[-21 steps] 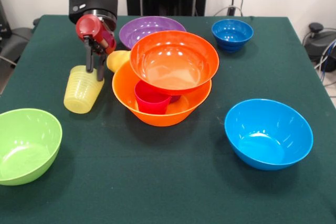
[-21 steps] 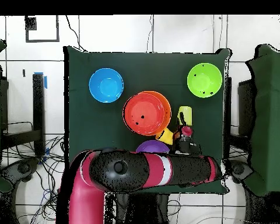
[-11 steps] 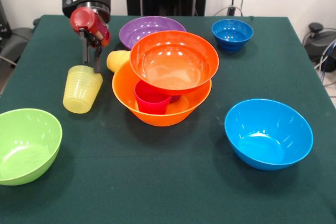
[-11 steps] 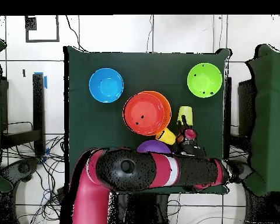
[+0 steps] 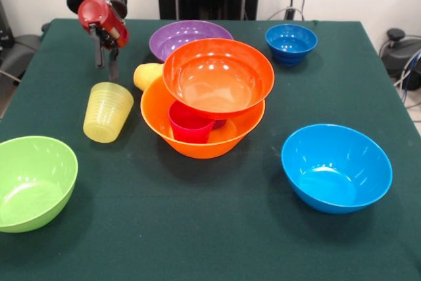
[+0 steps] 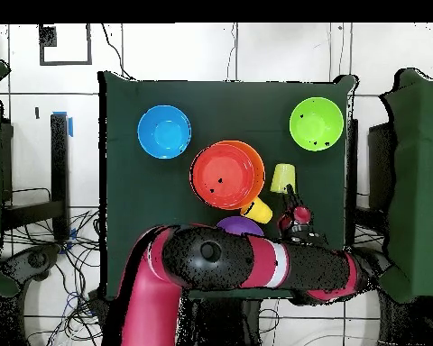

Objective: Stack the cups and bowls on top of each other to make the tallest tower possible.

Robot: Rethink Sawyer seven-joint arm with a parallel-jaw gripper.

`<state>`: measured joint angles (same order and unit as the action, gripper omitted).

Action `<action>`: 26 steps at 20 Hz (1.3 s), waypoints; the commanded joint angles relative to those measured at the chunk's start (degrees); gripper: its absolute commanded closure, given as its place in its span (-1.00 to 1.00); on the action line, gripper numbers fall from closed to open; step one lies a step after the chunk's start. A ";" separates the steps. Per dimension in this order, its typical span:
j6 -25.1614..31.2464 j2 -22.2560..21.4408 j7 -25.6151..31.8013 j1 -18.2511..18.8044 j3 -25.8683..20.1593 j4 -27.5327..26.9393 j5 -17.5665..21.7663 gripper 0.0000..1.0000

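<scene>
Two cups, pale yellow (image 5: 107, 112) and orange-yellow (image 5: 147, 76), are lying beside the tower (image 5: 209, 97) while the tool (image 5: 105, 65), fingers wide apart, is hanging empty above.

Front camera: I look across the tabletop (image 5: 197, 228) at a low slant, close in; the red-orange bowl (image 5: 218, 77) sits mid-picture and the tabletop's near edge is cut off.
Overhead camera: I look straight down from high up, with the whole tabletop (image 6: 225, 108) and the floor around it in view.
Shared ground: both show the red-orange bowl (image 6: 226, 175), the light blue bowl (image 5: 336, 167) (image 6: 164, 132) and the lime green bowl (image 5: 31, 182) (image 6: 317, 123).
Orientation: the views are turned half round; lime green lies left of the red-orange bowl from the front, right of it overhead.
</scene>
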<state>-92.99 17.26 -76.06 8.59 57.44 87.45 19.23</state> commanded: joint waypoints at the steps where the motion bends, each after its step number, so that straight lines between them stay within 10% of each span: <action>1: -1.03 5.32 6.87 0.14 -5.20 -1.53 -0.20 -1.00; 26: -3.06 10.45 6.85 -1.15 -2.34 -5.29 -7.60 -1.00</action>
<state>-96.65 26.99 -76.06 8.14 58.54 88.29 15.21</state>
